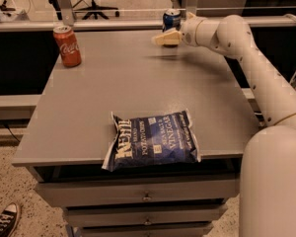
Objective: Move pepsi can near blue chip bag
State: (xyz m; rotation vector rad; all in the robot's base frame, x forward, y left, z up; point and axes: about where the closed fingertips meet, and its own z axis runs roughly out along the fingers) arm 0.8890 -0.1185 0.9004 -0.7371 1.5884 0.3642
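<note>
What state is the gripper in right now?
Gripper: at the far edge of the table, right at the base of the pepsi can; it is open, not yet holding the can.

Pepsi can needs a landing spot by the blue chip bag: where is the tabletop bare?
Bare tabletop spreads between the Coca-Cola can and the blue chip bag, and on both sides of the bag. Crowded only at the far edge, where the gripper sits in front of the pepsi can.
</note>
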